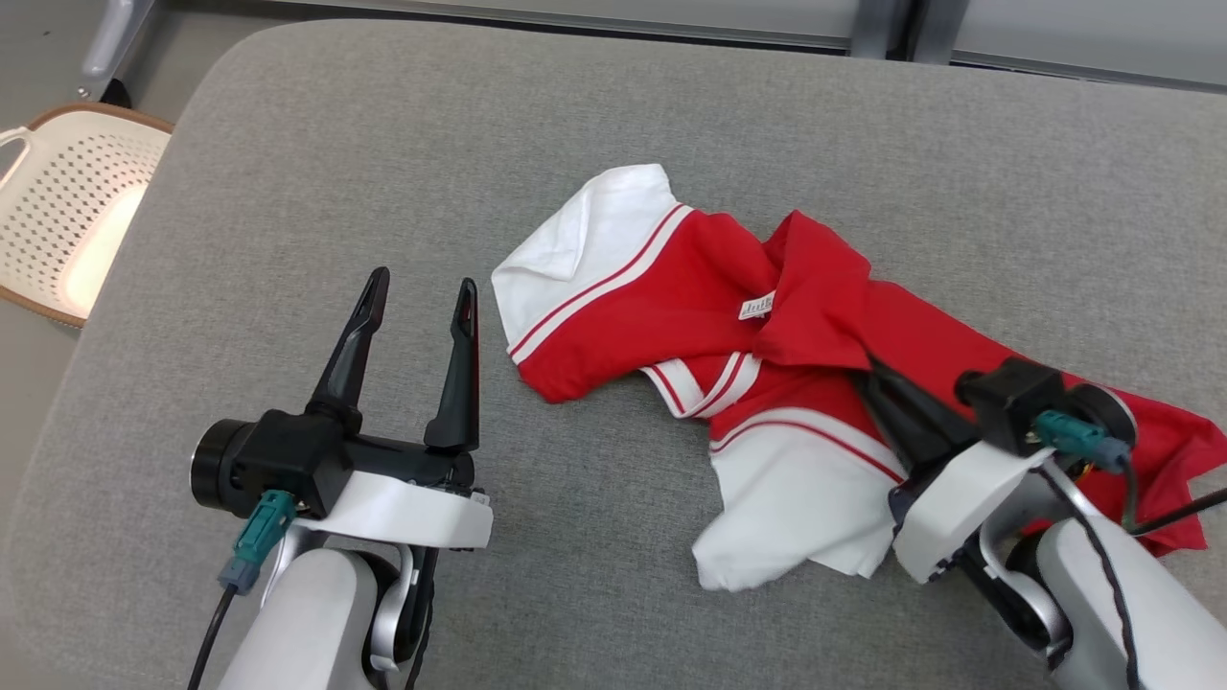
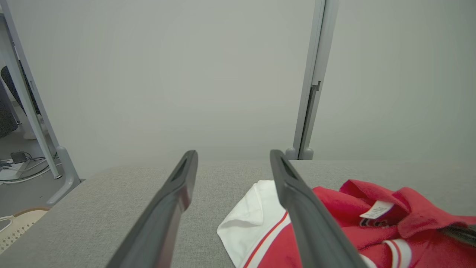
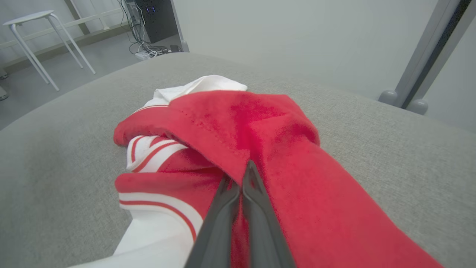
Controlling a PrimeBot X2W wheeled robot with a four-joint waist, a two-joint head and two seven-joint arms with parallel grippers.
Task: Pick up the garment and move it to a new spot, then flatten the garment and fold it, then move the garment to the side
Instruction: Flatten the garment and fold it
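The garment (image 1: pixel 729 326) is a red shirt with white sleeves and red-and-white stripes, lying crumpled on the grey padded table (image 1: pixel 383 172). My right gripper (image 1: pixel 877 369) is shut on a fold of its red cloth at the middle, its dark fingers (image 3: pixel 253 186) pinched together with the cloth edge between them in the right wrist view, where the garment (image 3: pixel 267 141) bulges up just ahead. My left gripper (image 1: pixel 422 287) hovers open to the left of the garment, empty. Between and beside its fingers (image 2: pixel 182 186) the left wrist view shows a white sleeve (image 2: pixel 249 219) of the garment.
A cream perforated basket (image 1: pixel 67 211) sits off the table's left edge. Grey partition posts (image 2: pixel 312 82) stand behind the table. A white stool (image 3: pixel 41 33) and cables lie on the floor beyond it.
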